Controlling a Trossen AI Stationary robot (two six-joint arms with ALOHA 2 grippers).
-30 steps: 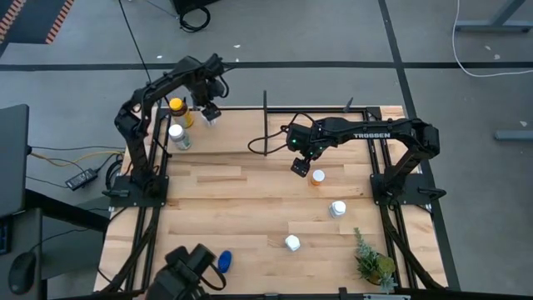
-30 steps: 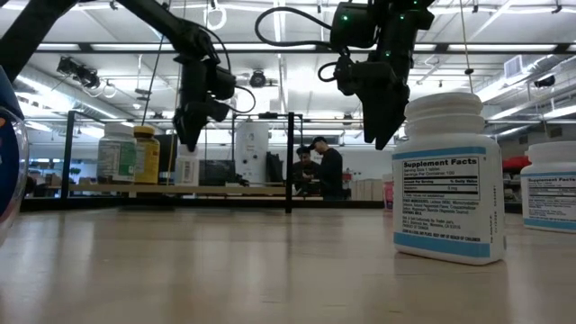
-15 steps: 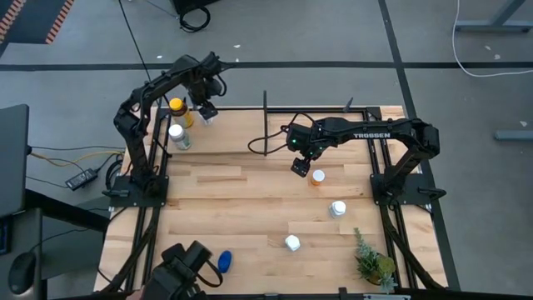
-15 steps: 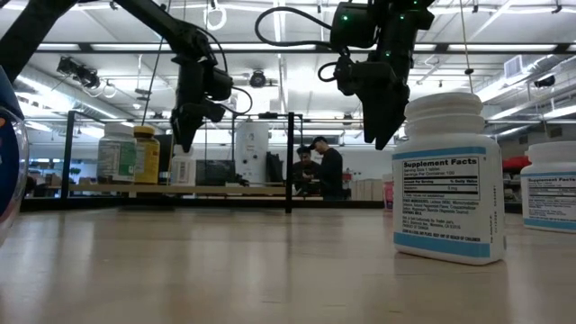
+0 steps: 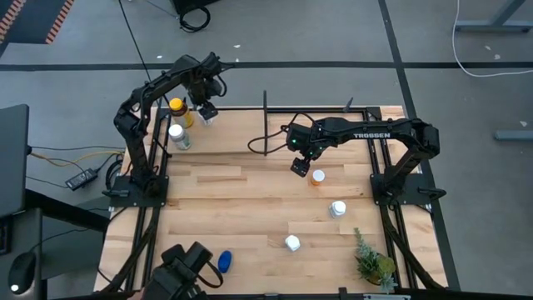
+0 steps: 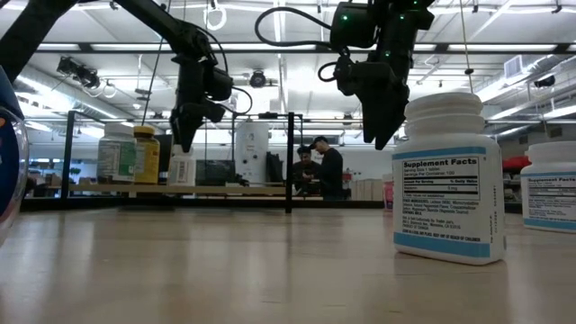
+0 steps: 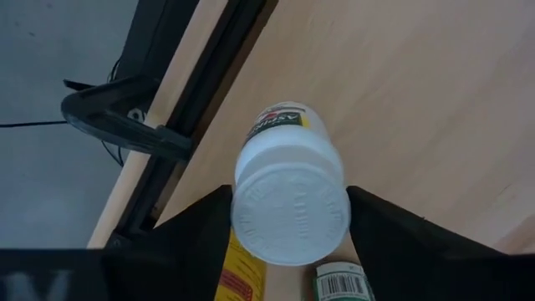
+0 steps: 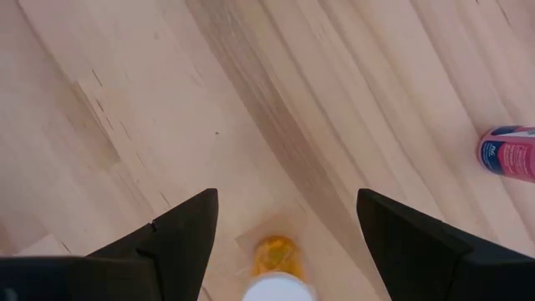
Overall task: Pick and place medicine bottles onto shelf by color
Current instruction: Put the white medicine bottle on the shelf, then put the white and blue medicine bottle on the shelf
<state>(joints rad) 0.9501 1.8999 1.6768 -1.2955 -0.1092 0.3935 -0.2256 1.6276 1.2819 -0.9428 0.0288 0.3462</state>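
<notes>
The jaws of the left gripper (image 7: 288,219) are seen closed against the sides of a small white bottle with a ribbed white cap (image 7: 291,201), which is gripped just below the cap. The bottle is held upright at the far left corner of the table, within the shallow light-wood shelf framed by thin black rails (image 5: 250,109); whether its base is already resting on the shelf board cannot be told. It is placed just beside a larger amber bottle with a yellow cap (image 5: 176,108) and a white bottle with a green label (image 5: 176,135), presumably because shelf places are being assigned by colour.

The jaws of the right gripper (image 8: 288,226) are spread wide with nothing between them. They are hung above a small orange bottle with a white cap (image 5: 317,176) near the middle of the plank table (image 5: 233,200), seemingly lined up for the next pick.

Two white-capped bottles (image 5: 336,208) (image 5: 292,242), a blue bottle (image 5: 225,262) and a pink bottle standing upright are left on the table.
</notes>
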